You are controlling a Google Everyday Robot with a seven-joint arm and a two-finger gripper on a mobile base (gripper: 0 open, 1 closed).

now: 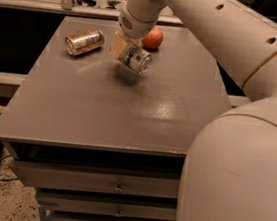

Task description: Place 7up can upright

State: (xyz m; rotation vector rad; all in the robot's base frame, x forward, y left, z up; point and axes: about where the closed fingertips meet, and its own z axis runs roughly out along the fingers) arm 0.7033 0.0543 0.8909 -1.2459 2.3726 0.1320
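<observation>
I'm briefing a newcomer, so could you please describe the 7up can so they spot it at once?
Look at the far half of the grey drawer table, where the white arm reaches down. Its hand grips the 7up can, tilted and lifted off the surface. It is silver with a green-and-white label, unlike the copper-gold can lying left of it and the apple behind.

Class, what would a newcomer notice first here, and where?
The huge white arm fills the right side, its gripper holding the 7up can tilted over the table, far centre. A copper-gold can lies on its side far left; a reddish fruit sits behind the gripper.
</observation>
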